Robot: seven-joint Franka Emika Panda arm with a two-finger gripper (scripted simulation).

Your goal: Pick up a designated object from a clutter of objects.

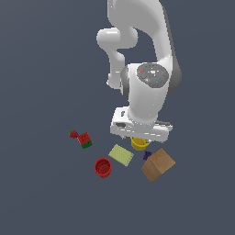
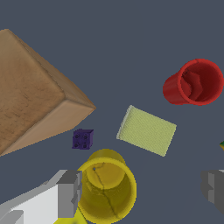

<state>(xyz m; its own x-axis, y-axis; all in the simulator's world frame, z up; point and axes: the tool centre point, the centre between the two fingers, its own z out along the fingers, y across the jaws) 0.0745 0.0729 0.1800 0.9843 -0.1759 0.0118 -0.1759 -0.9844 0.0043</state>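
From the exterior view, the glossy white arm hangs low over a flat, matte slate-grey table [image 1: 41, 193], and its tool [image 1: 137, 137] sits just above a smooth yellow cup [image 1: 138, 144], whose rim peeks out beneath it. Beside the cup, toward the exterior view's right, rests a brown box [image 1: 158, 165] with a wood-like grain, tipped on an edge. Wedged between cup and box is the tiny dark purple block [image 1: 147, 155], barely a speck here. A pale yellow-green flat pad [image 1: 121, 154] lies near the cup on the other side, with a round red cup [image 1: 103, 167] close by it, and farther toward the exterior view's left sit a red-green cube [image 1: 85, 140] and a small red ball [image 1: 73, 134], touching or nearly so. In the wrist view the purple block [image 2: 82, 139] reads clearly: a squat cube with small round dimples on its faces, lying just off the box's [image 2: 30, 92] lower corner and close to the yellow cup [image 2: 106, 188], whose wall shows a thin crack-like line. The pad [image 2: 146, 130] looks softly woven; the red cup [image 2: 194, 82] lies tilted, mouth showing. The tool's [image 2: 142, 188] grey fingers [image 2: 70, 192] stand spread wide apart, holding nothing.
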